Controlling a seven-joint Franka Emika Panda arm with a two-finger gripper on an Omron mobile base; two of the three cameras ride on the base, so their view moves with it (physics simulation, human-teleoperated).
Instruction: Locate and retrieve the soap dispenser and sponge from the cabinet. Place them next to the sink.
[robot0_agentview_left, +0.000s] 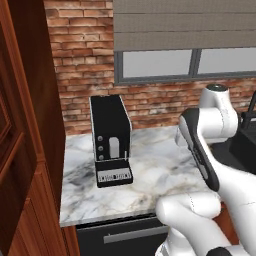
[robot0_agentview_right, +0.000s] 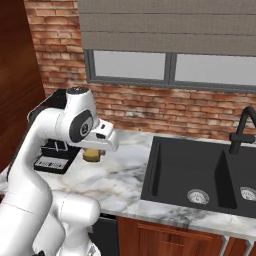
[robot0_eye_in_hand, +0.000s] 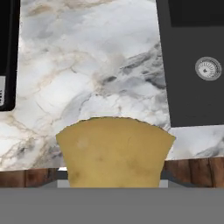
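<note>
Now, in the left base view, the arm bends over the marble bench (robot0_agentview_left: 150, 170). A black coffee machine (robot0_agentview_left: 111, 140) stands on the bench by the brick wall. The brown cabinet (robot0_agentview_left: 25, 150) fills the left side. The end effector is hidden behind the arm here.

Next, in the right base view, the end effector (robot0_agentview_right: 93, 152) hangs above the bench, left of the black sink (robot0_agentview_right: 200, 177). A small yellow piece peeks out under it. That is the sponge (robot0_agentview_right: 92, 155). It is off the bench, near the coffee machine and apart from the sink. The faucet (robot0_agentview_right: 241, 131) stands at the far side of the sink.

Last, in the hand view, the sponge (robot0_eye_in_hand: 116, 151) sits big and yellow at the bottom, right where the tips would be. The tips are hidden behind it. The end effector looks shut on the sponge. Below it is the bench, with the sink's edge and drain (robot0_eye_in_hand: 208, 68) to the right.

I think the step in hand is carrying the sponge to the sink. The next move calls for going a bit closer to the sink, going down to the bench, and letting go. The soap is not in sight, so I can't tell where it is.
</note>
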